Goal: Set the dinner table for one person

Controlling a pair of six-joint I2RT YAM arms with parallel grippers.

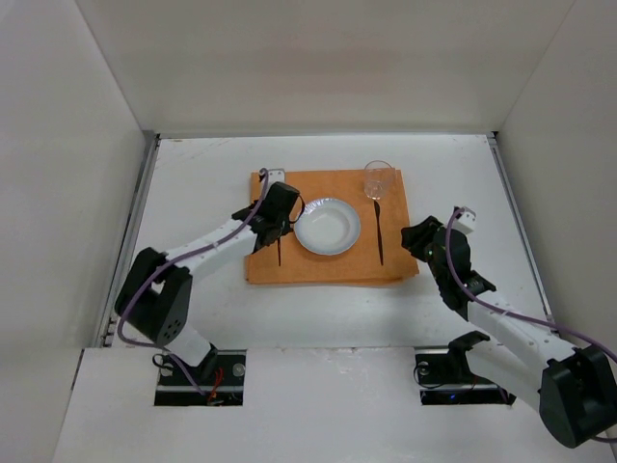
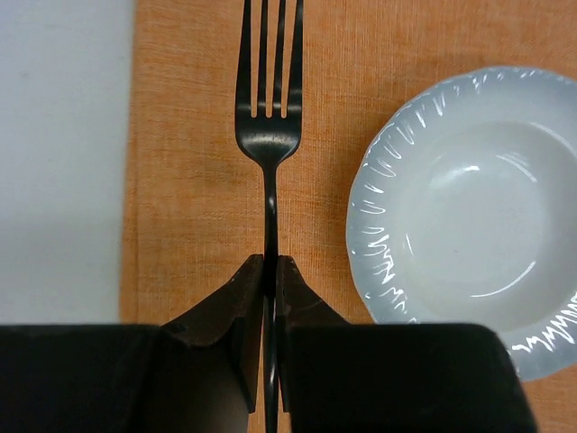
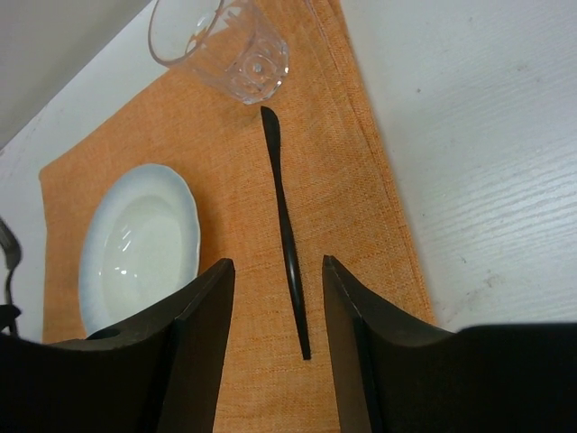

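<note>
Left claw point(image 2: 270, 271) is clamped on the fork point(image 2: 269, 117) by its handle, left of the plate point(image 2: 469, 207); right claw point(image 3: 278, 280) gapes, holding nothing, the knife point(image 3: 284, 216) lying free beyond it. With the glass point(image 1: 376, 179) at the upper right of the mat point(image 1: 318, 270), the setting looks nearly done: only releasing the fork seems left. The table point(image 1: 193, 183), matte white and rail-edged, fills the top view's middle.

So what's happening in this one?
A place setting is being laid on the white tabletop. The left gripper is shut on the handle of a black metal fork, over the orange cloth placemat left of the round white bowl. The right gripper is open near the slim black knife, whose tip points at a clear glass tumbler.
</note>
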